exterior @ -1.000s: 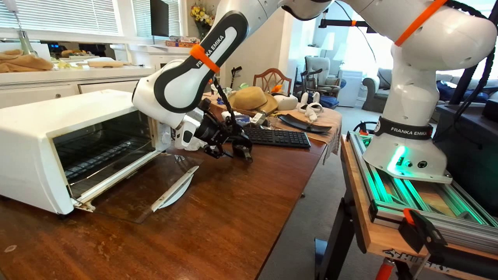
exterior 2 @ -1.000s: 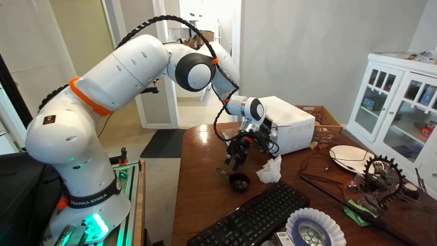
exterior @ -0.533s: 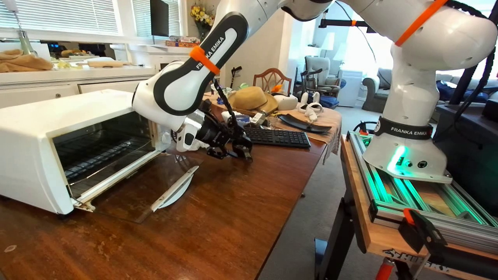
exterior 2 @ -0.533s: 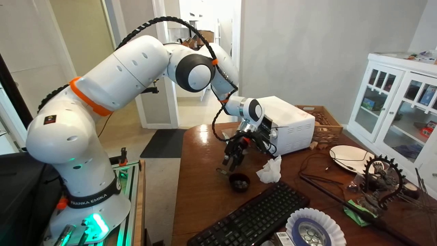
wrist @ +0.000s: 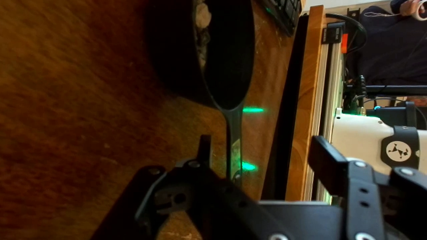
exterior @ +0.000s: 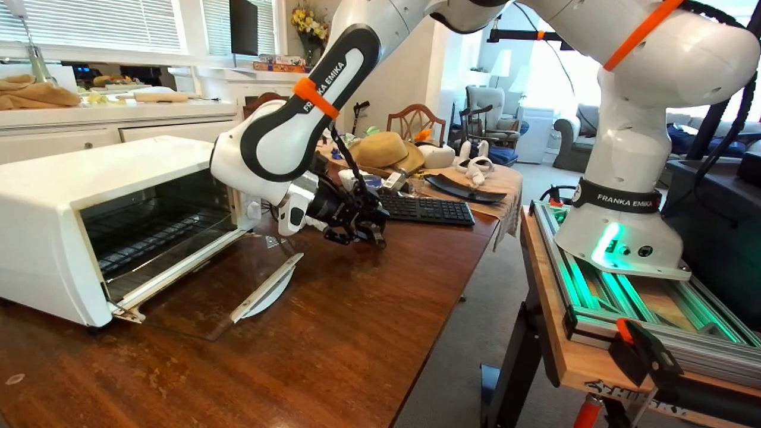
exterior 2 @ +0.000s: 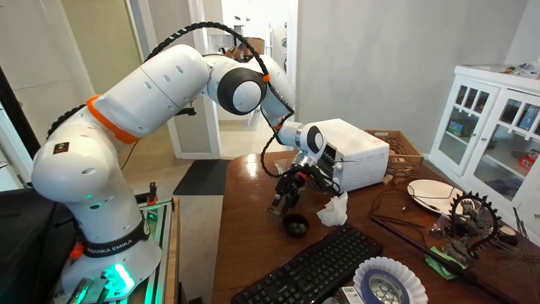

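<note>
The arm (exterior 2: pixel 168 80) bends over, pointing down, its gripper (wrist: pixel 267 150) wide; in the wrist view, the pan (wrist: pixel 230 66) is at its 11 o'clock.

In an exterior view, the pot (exterior 2: pixel 295 219) stands on the bench (exterior 2: pixel 249 245), at the left of the tissue (exterior 2: pixel 334 211); the keyboard (exterior 2: pixel 310 267) is before them, the oven (exterior 2: pixel 352 155) behind.

I had my arm (exterior 2: pixel 164 80) in a home. The toaster oven (exterior: pixel 101 172) sat on a worn wooden table (exterior: pixel 309 333), with a wicker basket (exterior 2: pixel 405 166) just beside it and a white glass-fronted cabinet (exterior 2: pixel 500 122) farther from it. In an exterior view I saw window blinds (exterior: pixel 89 27) and flowers (exterior: pixel 308 25) behind the toaster oven; well beyond it were a wooden chair (exterior: pixel 418 109), an upholstered armchair (exterior: pixel 575 145) and a lampshade (exterior: pixel 502 62).
</note>
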Robot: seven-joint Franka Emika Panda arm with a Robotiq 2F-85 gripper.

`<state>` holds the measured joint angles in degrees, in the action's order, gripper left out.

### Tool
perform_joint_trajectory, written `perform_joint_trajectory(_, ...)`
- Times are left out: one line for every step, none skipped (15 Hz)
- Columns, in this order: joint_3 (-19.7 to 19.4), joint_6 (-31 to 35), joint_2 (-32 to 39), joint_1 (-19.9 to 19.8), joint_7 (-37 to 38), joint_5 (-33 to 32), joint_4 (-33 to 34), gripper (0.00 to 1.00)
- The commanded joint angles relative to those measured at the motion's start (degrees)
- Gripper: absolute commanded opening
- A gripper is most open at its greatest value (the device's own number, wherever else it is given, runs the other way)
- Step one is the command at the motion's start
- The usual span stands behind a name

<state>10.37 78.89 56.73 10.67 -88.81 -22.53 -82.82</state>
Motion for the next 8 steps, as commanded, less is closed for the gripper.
perform_joint_trajectory(0.3,-1.1,0.8,-0.6,0.8,1.2,-0.4,0.79)
perform_joint_trajectory(0.2,-1.0,0.9,-0.8,0.7,1.3,-0.5,0.78)
perform_joint_trajectory(0.2,-1.0,1.0,-0.8,0.8,1.3,-0.6,0.8)
perform_joint_trajectory(0.3,-0.9,1.0,-0.9,0.8,1.3,-0.7,0.78)
perform_joint_trajectory(0.2,-0.9,1.2,-1.0,0.9,1.3,-0.6,0.77)
perform_joint_trajectory(0.2,-0.9,1.3,-1.1,0.9,1.3,-0.6,0.72)
perform_joint_trajectory(0.2,-1.0,1.4,-1.2,0.9,1.4,-0.7,0.65)
perform_joint_trajectory(0.2,-0.9,1.4,-1.3,1.0,1.4,-0.9,0.61)
